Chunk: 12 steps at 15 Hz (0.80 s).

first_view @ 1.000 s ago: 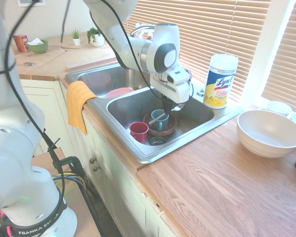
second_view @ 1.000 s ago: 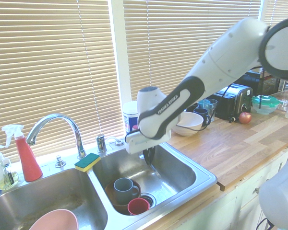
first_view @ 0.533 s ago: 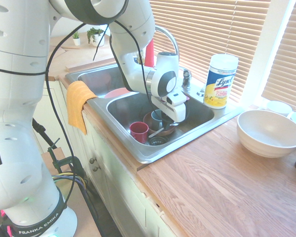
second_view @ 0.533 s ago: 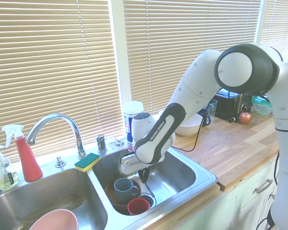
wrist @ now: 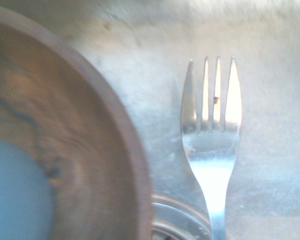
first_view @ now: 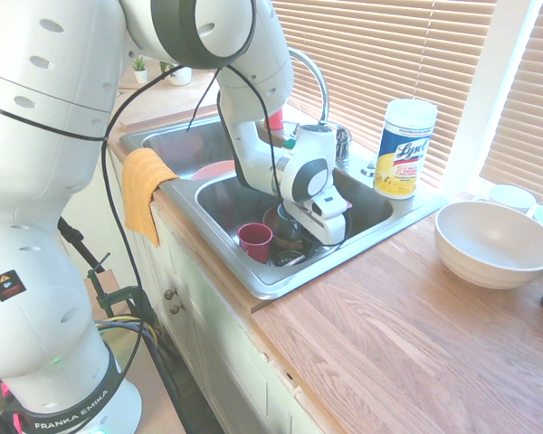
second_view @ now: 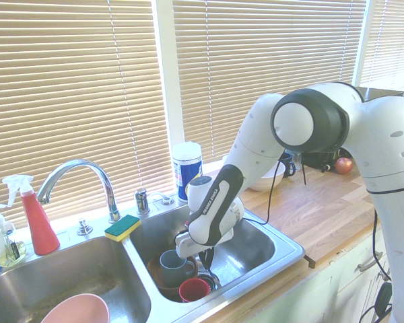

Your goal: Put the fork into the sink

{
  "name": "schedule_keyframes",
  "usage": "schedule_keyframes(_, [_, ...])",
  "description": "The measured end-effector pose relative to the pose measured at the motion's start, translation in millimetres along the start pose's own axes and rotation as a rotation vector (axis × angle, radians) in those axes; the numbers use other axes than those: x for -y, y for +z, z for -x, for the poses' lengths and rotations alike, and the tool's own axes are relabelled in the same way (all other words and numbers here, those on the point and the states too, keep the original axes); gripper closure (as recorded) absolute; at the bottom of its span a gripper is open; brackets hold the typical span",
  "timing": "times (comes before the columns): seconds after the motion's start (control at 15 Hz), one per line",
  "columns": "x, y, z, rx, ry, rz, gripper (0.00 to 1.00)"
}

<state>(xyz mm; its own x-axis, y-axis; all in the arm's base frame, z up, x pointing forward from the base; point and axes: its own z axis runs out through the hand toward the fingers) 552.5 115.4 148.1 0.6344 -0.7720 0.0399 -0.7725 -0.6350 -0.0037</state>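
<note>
A bright kitchen, slatted blinds glowing behind a honey-coloured wooden counter [first_view: 407,334] and a double stainless sink [second_view: 269,239] with a curved chrome faucet [second_view: 77,176]. A second ago the white arm hung well above the right-hand basin; now it has dropped steadily until its head sits down among the dishes, which to my eye means the carrying is nearly done and only the letting go remains. Going left to right in the second exterior view: a red plastic spray bottle [second_view: 36,219], a soft pink bowl [second_view: 74,311] in the left basin, a yellow-and-green sponge [second_view: 123,227] on the divider, then a matte grey-blue mug [second_view: 170,264] standing in a brown wooden bowl [second_view: 163,281], a glossy red cup [second_view: 194,289] just beside it, and the gripper [second_view: 206,259] low over the basin floor near the drain. Its fingers are pressed together, pinching the fork [wrist: 211,145] by the handle as far as I can judge. Up close the fork is thin, polished silver with four tapering tines, lying over dull brushed steel just beside the grainy rim of the bowl. Further right, a smooth white ceramic bowl [first_view: 494,242] rests on the counter.
</note>
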Motion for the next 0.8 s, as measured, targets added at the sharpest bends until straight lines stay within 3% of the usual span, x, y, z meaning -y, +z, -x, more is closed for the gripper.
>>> schedule_keyframes(0.8, [-8,13,-14,0.026,0.006,0.013,0.0])
